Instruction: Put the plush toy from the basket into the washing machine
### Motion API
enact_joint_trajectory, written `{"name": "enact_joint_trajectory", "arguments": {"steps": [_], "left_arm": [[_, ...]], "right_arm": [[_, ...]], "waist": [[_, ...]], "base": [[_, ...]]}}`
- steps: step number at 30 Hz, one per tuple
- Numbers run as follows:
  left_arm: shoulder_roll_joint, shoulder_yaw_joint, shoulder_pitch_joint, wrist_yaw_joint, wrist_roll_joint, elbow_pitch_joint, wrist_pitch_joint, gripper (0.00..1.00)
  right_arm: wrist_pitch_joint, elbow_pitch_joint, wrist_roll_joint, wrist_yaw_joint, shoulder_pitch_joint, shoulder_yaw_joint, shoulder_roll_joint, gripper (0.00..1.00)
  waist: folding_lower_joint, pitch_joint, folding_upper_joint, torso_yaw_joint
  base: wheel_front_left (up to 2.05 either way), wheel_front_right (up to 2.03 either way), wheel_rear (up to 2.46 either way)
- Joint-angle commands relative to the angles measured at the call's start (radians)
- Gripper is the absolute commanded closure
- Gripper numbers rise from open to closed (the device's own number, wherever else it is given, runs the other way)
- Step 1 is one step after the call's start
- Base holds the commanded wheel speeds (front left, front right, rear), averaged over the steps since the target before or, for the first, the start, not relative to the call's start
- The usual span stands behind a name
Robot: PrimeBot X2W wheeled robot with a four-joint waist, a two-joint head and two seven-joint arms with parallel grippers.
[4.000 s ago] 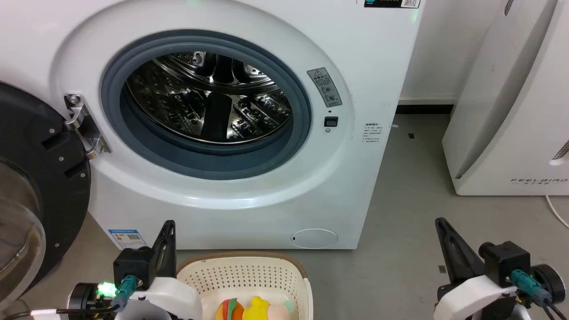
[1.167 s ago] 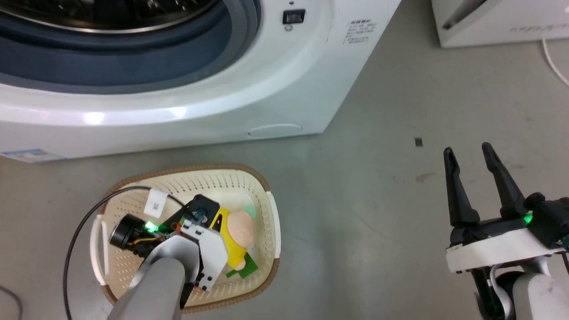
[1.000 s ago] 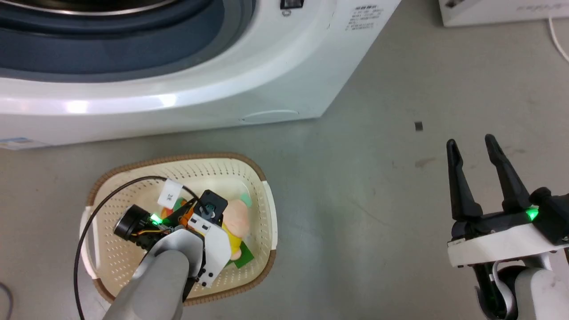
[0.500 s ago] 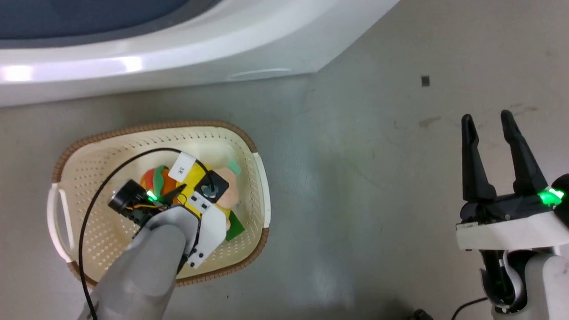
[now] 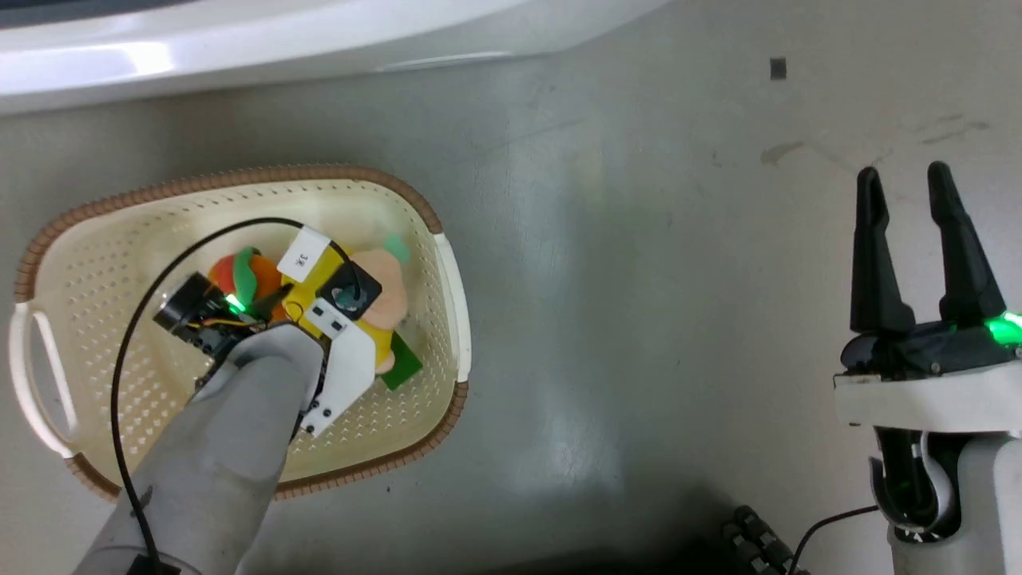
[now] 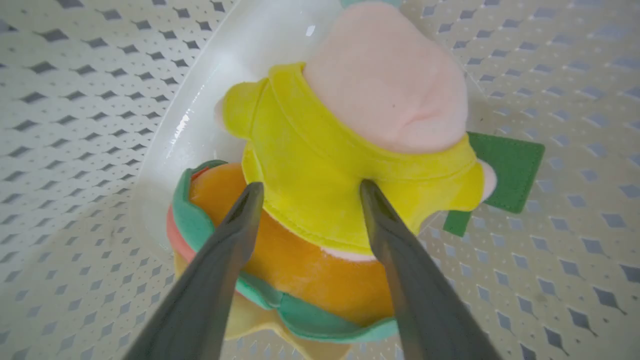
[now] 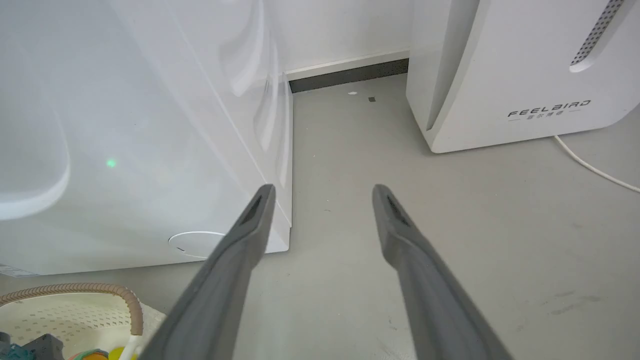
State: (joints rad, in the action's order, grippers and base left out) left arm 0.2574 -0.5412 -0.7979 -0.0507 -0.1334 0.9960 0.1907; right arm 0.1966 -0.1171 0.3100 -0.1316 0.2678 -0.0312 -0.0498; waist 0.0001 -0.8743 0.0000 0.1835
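My left hand [image 6: 309,187] had sunk lower into the basket [image 5: 239,177], spread tips now on the plush toy [image 6: 320,150], not pinching yet. Squeeze next, I reckon. Right hand [image 5: 902,172] idled, spread.

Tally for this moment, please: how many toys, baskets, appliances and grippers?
Plush toys: 2
Laundry basket: 1
Appliances: 2, washing machine and FEELBIRD appliance
Grippers: 2, left gripper and right gripper
Total: 7

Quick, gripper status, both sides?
Left gripper: open, straddling the plush toy in the basket.
Right gripper: open, holding nothing.
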Motion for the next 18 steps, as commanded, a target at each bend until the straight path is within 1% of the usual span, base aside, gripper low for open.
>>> {"name": "enact_joint_trajectory", "arguments": {"steps": [1,8,12,17,18], "left_arm": [[0.010,-0.017,-0.034,0.012,-0.001,0.029,-0.008,0.00],[0.018,-0.056,-0.094,0.027,0.006,0.100,-0.024,0.00],[0.023,-0.077,-0.126,0.043,0.013,0.142,-0.032,0.00],[0.039,-0.095,-0.163,0.047,0.031,0.193,-0.036,0.00],[0.043,-0.100,-0.171,0.046,0.032,0.203,-0.036,0.08]], "right_arm": [[0.011,-0.003,0.013,0.001,0.028,-0.003,0.000,0.00],[0.026,-0.009,0.029,0.001,0.056,-0.008,0.000,0.00],[0.034,-0.017,0.036,0.001,0.073,-0.011,0.000,0.00],[0.045,-0.024,0.047,0.001,0.091,-0.020,0.000,0.00],[0.047,-0.025,0.050,0.001,0.095,-0.020,0.000,0.00]], "waist": [[-0.0001,-0.024,0.0000,0.007],[-0.0001,-0.082,0.0000,0.015],[-0.0001,-0.113,0.0000,0.020],[-0.0001,-0.149,0.0000,0.032],[-0.0001,-0.156,0.0000,0.034]], "base": [[0.00,0.00,0.00],[0.00,0.00,0.00],[0.00,0.00,0.00],[0.00,0.00,0.00],[0.00,0.00,0.00]]}}
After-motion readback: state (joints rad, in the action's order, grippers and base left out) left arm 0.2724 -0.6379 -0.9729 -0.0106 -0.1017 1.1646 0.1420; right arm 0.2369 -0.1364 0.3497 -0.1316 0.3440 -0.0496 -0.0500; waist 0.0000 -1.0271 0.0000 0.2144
